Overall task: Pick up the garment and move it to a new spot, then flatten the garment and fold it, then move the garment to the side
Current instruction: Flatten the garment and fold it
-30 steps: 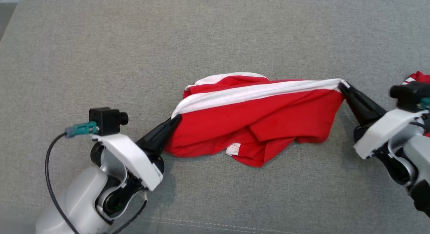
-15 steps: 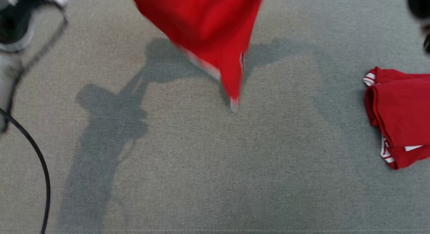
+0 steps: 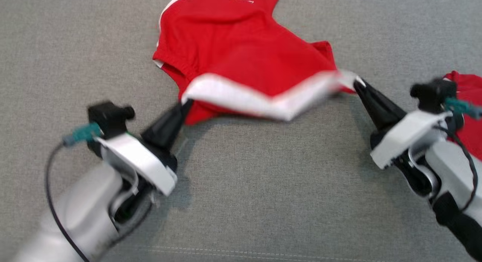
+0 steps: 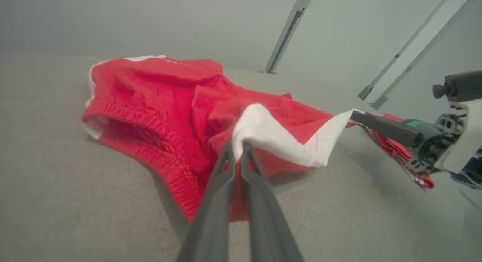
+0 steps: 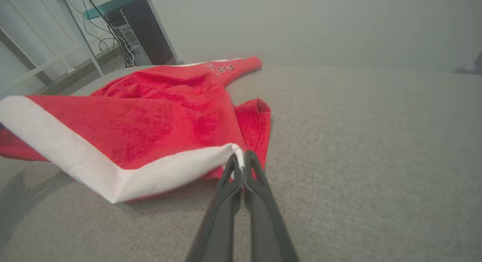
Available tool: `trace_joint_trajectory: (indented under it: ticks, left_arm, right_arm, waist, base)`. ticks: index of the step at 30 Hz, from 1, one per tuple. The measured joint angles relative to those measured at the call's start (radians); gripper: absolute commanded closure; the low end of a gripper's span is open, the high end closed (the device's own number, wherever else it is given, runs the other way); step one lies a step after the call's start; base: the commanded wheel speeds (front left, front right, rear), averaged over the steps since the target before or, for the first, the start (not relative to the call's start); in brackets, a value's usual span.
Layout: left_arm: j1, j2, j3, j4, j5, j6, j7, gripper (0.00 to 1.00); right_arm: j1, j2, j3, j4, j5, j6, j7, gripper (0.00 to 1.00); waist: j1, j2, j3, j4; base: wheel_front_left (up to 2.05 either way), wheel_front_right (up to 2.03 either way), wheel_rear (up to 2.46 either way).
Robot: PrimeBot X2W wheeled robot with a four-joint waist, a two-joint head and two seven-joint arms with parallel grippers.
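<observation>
1. Grey woven upholstery (image 3: 263, 186) lies under everything, with a stitched seam (image 3: 241, 251) crossing it close to my body.
2. The red shorts (image 3: 241, 55) lie on that surface ahead of me, between my two arms. Their far part rests on the fabric, and one leg with a small printed mark reaches away from me.
3. A broad white band (image 3: 244, 102) edges the side nearest me. It hangs between my grippers, sags into a shallow V in the middle and is raised slightly, with its shadow on the upholstery below.
4. My left gripper (image 3: 186, 104) has its fingers pressed together on the left end of that band, pinching the cloth at the very tips.
5. My right gripper (image 3: 357, 83) is likewise clamped on the band's right end, with the white corner caught between its tips.
6. In my left wrist view, the gathered elastic waistband (image 4: 150, 122) curves along the shorts' left side.
7. A second red garment (image 3: 469, 100) with white trim lies beside my right wrist, apart from the shorts and partly hidden by the arm.
8. Beyond the surface I see slanted metal bars (image 4: 286, 32) on one side and a computer tower (image 5: 130, 40) with cables on the other.
</observation>
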Motion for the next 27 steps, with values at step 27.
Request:
trace_joint_trajectory:
  ticks: [27]
  left_arm:
    - [0.53, 0.084, 0.05, -0.182, 0.018, 0.181, -0.006, 1.0]
  right_arm:
    - [0.865, 0.145, -0.501, -0.398, -0.229, 0.0, 0.038, 1.0]
  waist:
    - [0.0, 0.0, -0.123, -0.04]
  base:
    - [0.0, 0.0, 0.0]
